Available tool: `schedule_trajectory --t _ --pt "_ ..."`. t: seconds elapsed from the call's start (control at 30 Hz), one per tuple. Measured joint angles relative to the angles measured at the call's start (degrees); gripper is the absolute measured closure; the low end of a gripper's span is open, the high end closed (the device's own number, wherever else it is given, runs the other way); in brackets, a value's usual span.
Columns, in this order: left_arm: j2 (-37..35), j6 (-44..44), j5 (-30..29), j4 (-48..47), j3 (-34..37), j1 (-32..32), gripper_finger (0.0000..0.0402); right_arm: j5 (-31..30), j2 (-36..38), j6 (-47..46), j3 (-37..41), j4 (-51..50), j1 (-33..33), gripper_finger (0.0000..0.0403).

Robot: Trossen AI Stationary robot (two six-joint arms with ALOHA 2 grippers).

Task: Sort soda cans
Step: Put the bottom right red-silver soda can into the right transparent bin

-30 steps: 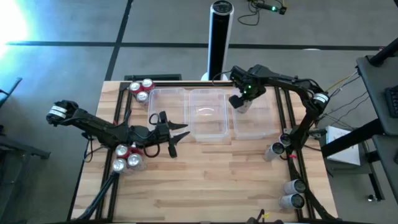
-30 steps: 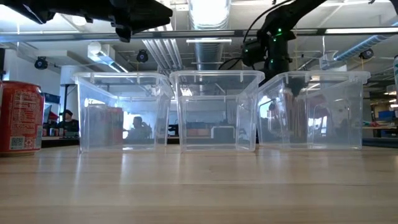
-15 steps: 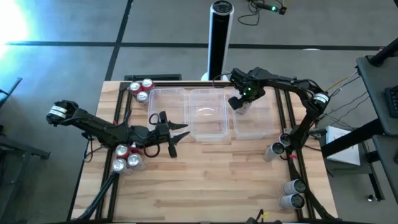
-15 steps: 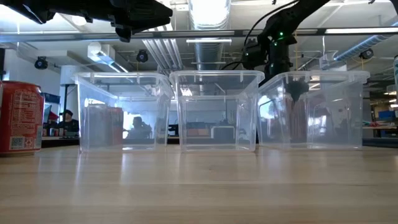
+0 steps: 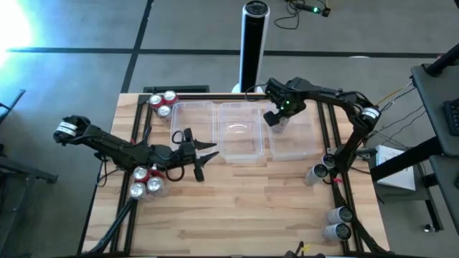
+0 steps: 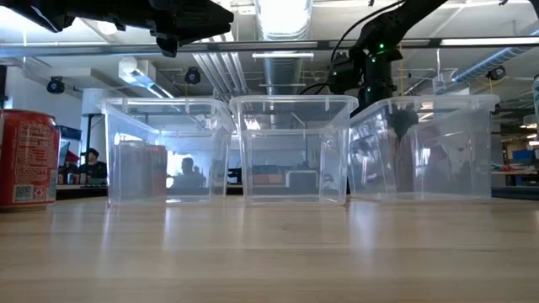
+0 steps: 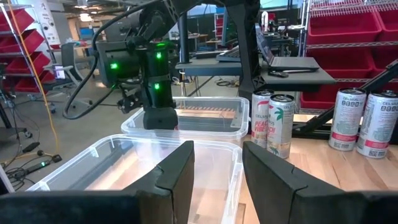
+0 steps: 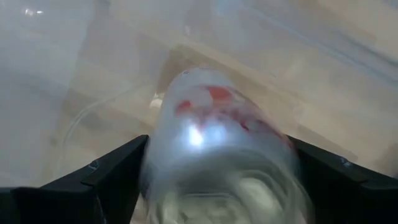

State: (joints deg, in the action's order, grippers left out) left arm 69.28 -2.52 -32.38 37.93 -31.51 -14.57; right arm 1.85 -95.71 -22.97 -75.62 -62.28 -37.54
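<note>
R hand (image 5: 276, 118) is down in the right tub (image 5: 301, 143), far-left corner, fingers clamped on the sides of a pale can (image 8: 217, 155) w/ red markings. In the low view the can shows as a dark shape inside the tub wall, apparently not yet on the floor of the tub; can't tell for sure.

L hand (image 5: 204, 154) hovers w/ fingers spread, holding nothing, near side of the left tub (image 5: 188, 118), just right of the red cans (image 5: 145, 180) at the table's left edge. More red cans (image 5: 163, 102) sit at the far-left corner; silver cans (image 5: 337, 222) stand near the right edge, w/ another (image 5: 315, 174) a bit farther back.

Handling, as a guess: thin metal cylinder, stiff enough upright but dents if squeezed hard; smooth, curved wall = slippery, may twist btwn flat pads. Weight unknown; full or empty can't be told. Best hold is mid-body, pads on opposite sides, axis upright, so it sets down flat on its base. The rim is narrower, poorer purchase. Tub walls are clear and close, so little room for the fingers to spread beside the corner.
</note>
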Motion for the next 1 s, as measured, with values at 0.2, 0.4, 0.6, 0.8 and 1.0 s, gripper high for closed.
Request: schedule_trajectory --t 0.2,0.4,0.6,0.8,1.0 --pt "0.0 0.0 0.0 0.0 0.0 0.0 0.028 -0.3 1.2 0.0 -1.5 -0.9 0.0 0.0046" --pt "0.0 0.0 0.0 -0.2 0.0 0.0 0.028 -1.5 5.9 0.2 -5.7 -5.2 0.1 0.0042" --pt "0.0 0.0 0.0 -0.2 0.0 0.0 0.028 -5.3 12.5 3.0 -7.7 -9.4 0.1 0.0042" --pt "0.0 0.0 0.0 -0.2 0.0 0.0 0.028 -13.0 18.4 3.0 -7.7 -9.4 -0.1 0.0042" --pt "0.0 0.2 0.0 -0.2 0.0 0.0 0.028 -15.0 19.5 3.0 -7.5 -13.6 -2.9 0.0042"
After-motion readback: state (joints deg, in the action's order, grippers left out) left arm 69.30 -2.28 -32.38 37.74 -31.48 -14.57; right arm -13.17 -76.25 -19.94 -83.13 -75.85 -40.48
